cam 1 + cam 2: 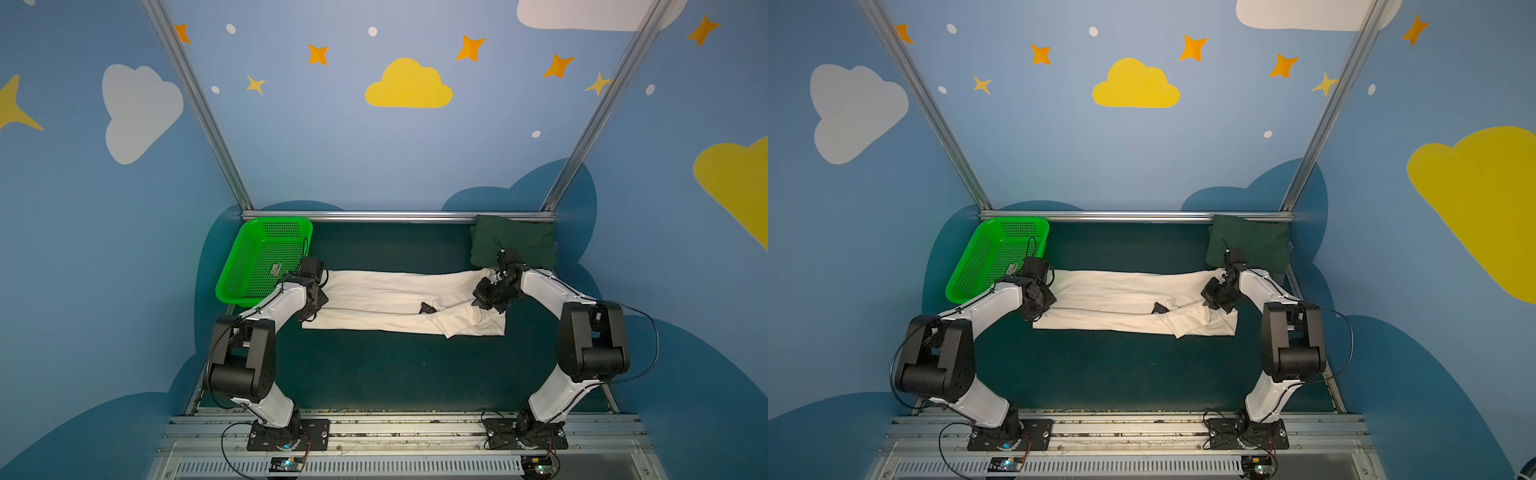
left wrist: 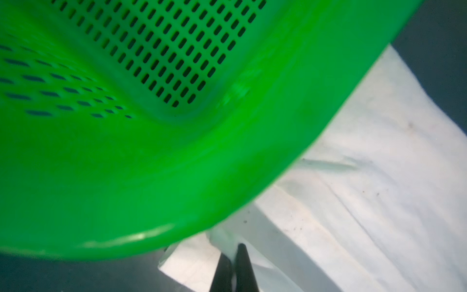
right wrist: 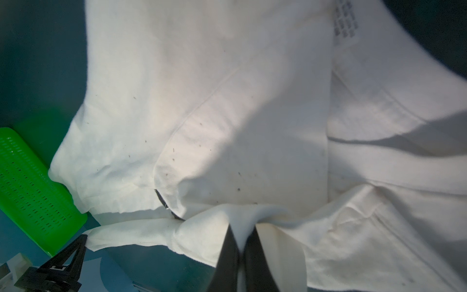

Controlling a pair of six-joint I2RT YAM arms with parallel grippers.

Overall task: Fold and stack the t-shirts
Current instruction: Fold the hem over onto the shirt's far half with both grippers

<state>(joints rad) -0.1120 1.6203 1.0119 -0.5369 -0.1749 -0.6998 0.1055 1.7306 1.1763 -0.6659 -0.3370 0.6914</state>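
The cream-white t-shirt (image 1: 386,299) (image 1: 1121,299) lies as a long folded band across the dark mat, with a bit of dark print (image 1: 427,308) showing at a fold. My left gripper (image 1: 316,307) (image 2: 233,255) sits at its left end, shut on a pinch of the white cloth (image 2: 353,202). At the right end, by a sleeve, my right gripper (image 1: 478,305) (image 3: 242,240) is shut on a bunched fold of the same shirt (image 3: 227,126). A folded dark green t-shirt (image 1: 513,245) (image 1: 1250,243) rests at the back right corner, just behind the right wrist.
A bright green perforated basket (image 1: 266,257) (image 2: 151,177) (image 3: 30,182) stands at the back left, close beside the left wrist and touching the shirt's end. A metal rail (image 1: 395,216) bounds the back of the mat. Both arm bases stand on the front rail.
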